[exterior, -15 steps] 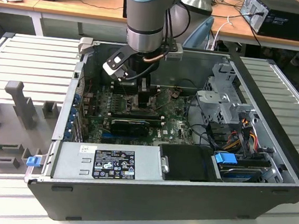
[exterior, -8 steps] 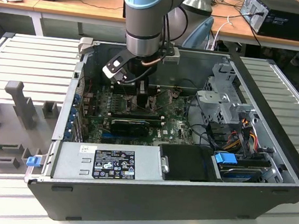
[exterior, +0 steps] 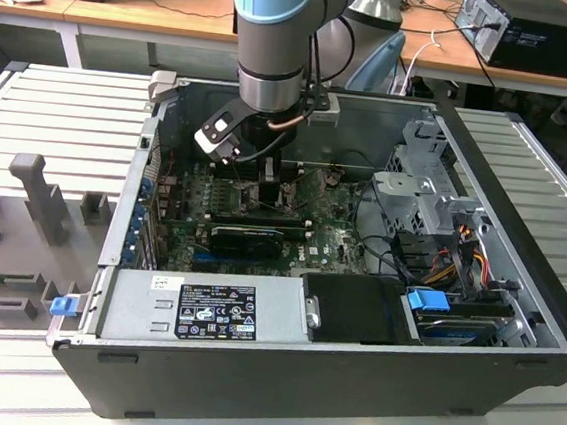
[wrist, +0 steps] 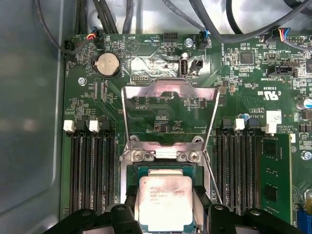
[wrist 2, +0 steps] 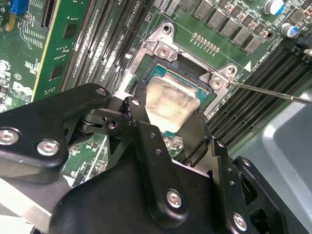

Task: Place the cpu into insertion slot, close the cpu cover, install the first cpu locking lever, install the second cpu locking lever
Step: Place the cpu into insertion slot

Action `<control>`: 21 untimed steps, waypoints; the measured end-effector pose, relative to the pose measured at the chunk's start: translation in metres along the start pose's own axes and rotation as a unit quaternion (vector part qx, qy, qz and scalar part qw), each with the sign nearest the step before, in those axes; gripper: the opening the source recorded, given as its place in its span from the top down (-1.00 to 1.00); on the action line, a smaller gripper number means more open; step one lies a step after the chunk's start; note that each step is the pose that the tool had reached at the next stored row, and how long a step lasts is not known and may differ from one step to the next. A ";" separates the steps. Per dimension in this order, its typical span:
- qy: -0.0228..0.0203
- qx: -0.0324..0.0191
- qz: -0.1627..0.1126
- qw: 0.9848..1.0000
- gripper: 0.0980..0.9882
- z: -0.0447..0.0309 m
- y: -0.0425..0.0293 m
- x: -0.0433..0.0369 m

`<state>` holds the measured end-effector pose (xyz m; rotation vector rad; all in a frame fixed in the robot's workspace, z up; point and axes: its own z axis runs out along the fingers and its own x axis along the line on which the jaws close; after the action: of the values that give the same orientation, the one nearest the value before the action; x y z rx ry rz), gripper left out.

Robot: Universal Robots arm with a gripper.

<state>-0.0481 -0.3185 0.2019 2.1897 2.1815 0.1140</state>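
Observation:
The cpu [wrist: 165,204], a pale metallic square, sits between my gripper's [wrist: 165,195] black fingers [wrist: 131,207], which press on two opposite edges. It sits in the insertion slot [wrist: 146,156], whose silvery rim frames a dark centre on the green board. In the second wrist view the cpu [wrist 2: 173,100] lies slightly tilted in the insertion slot [wrist 2: 163,46], with the gripper [wrist 2: 170,109] shut on it. The cpu cover [wrist: 168,90] stands swung open beyond the socket. A thin locking lever [wrist 2: 273,92] sticks out beside the socket. In the exterior view the gripper [exterior: 269,181] reaches down into the computer case.
Long black memory slots [wrist: 92,170] flank the socket on both sides, and a green memory card [wrist: 275,175] stands in one. A coin battery [wrist: 108,65] and cables lie beyond the cover. The power supply [exterior: 204,310], a black card [exterior: 251,238] and the drive cage [exterior: 425,206] crowd the case.

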 end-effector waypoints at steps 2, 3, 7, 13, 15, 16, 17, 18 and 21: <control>0.000 0.000 0.000 1.000 0.04 0.0001 0.0000 0.0000; 0.000 0.000 0.000 1.000 0.04 0.0003 0.0000 0.0001; 0.000 0.000 0.000 1.000 -0.14 -0.0062 0.0006 0.0002; 0.000 0.000 0.000 1.000 0.74 -0.0133 0.0012 0.0003; 0.000 0.000 0.000 1.000 0.98 -0.0167 0.0015 0.0004; 0.000 0.000 0.000 1.000 0.98 -0.0182 0.0016 0.0004; 0.000 0.000 0.000 1.000 0.98 -0.0198 0.0018 0.0004; 0.000 0.000 0.000 1.000 0.98 -0.0209 0.0019 0.0004; 0.000 0.000 0.000 1.000 0.98 -0.0232 0.0021 0.0005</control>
<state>-0.0481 -0.3184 0.2252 2.1895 2.1814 0.1140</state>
